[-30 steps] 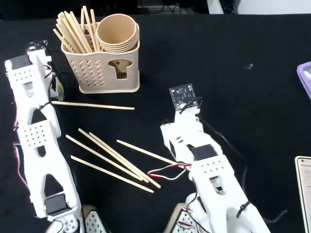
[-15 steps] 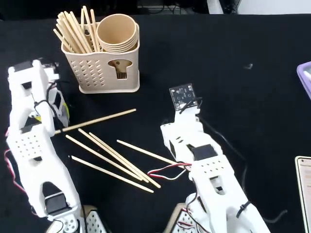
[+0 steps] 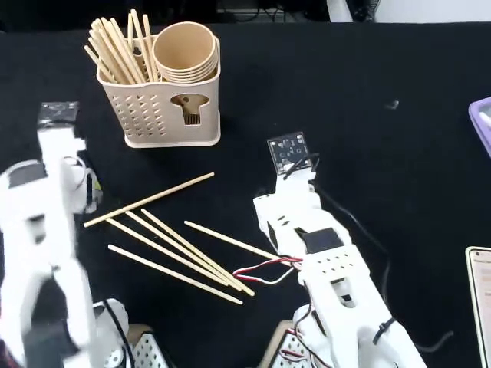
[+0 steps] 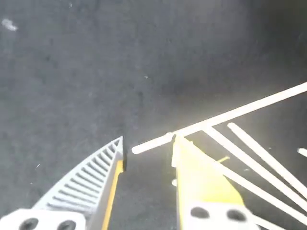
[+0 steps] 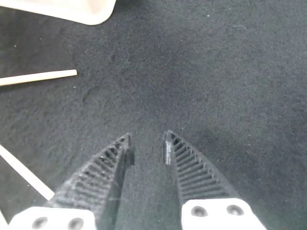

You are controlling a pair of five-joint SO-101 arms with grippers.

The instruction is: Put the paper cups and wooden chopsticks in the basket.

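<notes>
- Upper left of the high view: the basket (image 3: 173,115) stands upright on the table (image 3: 368,115). The paper cups (image 3: 184,52) are nested in one compartment and standing chopsticks (image 3: 119,50) crowd the other. Risk, as judged: a long stick brought in at a slant may catch the rim or the packed sticks and push the light basket over.
- Lower left of centre: several loose chopsticks (image 3: 176,257) lie fanned on the cloth, well apart from the basket. Risk: a swinging lifted stick may sweep through them and scatter them.
- Just above that fan: the slanted chopstick (image 3: 149,199) lies flat, its lower end at the left arm. Risk: a grip at the extreme end, far from the balance point, invites pivoting, drooping or slipping out.
- Left gripper (image 4: 147,143): the jaws are spread moderately, with nothing clamped. The stick's end lies between the tips, and the yellow fingertip (image 4: 180,143) is above it.
- Right gripper (image 5: 146,139): the jaws are partly parted and empty. It sits over bare cloth near the middle of the high view and touches nothing.
</notes>
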